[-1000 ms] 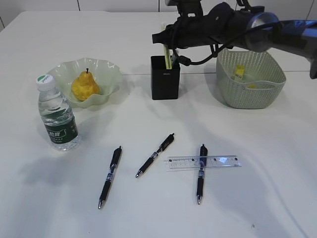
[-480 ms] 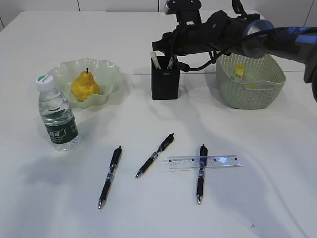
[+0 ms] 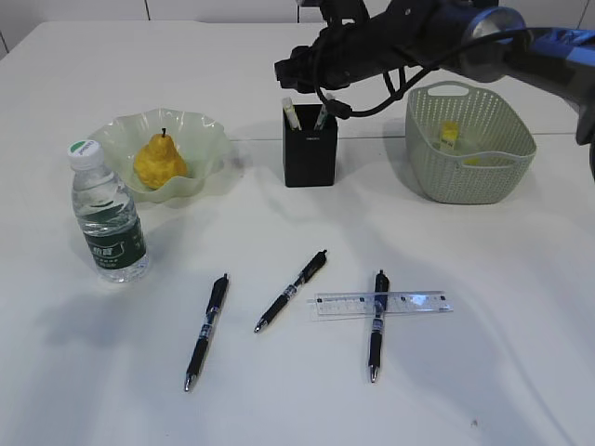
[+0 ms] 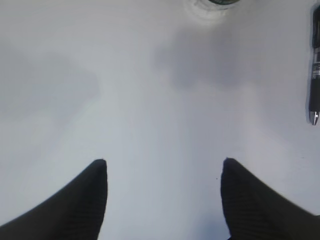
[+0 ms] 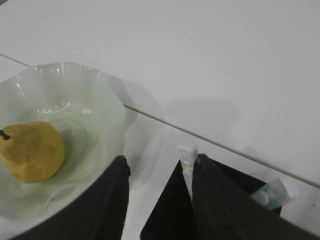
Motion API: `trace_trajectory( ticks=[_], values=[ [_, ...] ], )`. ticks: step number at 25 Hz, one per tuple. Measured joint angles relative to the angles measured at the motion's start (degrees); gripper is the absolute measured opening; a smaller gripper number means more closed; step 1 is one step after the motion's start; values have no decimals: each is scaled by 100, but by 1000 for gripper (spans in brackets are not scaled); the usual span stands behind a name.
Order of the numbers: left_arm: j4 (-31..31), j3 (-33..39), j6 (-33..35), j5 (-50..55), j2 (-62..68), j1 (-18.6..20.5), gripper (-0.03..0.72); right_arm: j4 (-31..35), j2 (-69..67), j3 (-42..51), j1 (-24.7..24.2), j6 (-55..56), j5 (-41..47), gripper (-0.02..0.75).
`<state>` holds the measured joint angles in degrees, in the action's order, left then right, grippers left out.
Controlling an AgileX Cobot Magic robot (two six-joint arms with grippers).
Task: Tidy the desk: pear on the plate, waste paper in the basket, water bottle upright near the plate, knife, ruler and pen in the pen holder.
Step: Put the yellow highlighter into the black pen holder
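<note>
pear (image 3: 160,160): lumpy yellow-orange | dark stem | on plate (image 3: 206,133)

Pale panelled wall (image 3: 223,9) along the far edge — thin vertical seams, dark gap at the foot, soft even light, faint shadows, no floor in view

The right arm (image 3: 483,37) is matte black near its wrist and glossy blue-grey farther back, with thin black cables looping below. Both tools have black, tapered, finely ribbed fingers (image 4: 85,200).
</note>
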<state>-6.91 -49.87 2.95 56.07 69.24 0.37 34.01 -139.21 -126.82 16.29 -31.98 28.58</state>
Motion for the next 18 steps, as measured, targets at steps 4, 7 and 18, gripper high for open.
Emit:
trace_trajectory(
  ticks=[4, 7, 18],
  values=[
    [0, 0, 0, 0, 0, 0, 501, -775, 344, -21, 0, 737, 541, 318],
    [0, 0, 0, 0, 0, 0, 501, -1676, 667, -32, 0, 1599, 1030, 319],
    [0, 0, 0, 0, 0, 0, 501, -2585, 1621, -32, 0, 2256, 3269, 320]
  ],
)
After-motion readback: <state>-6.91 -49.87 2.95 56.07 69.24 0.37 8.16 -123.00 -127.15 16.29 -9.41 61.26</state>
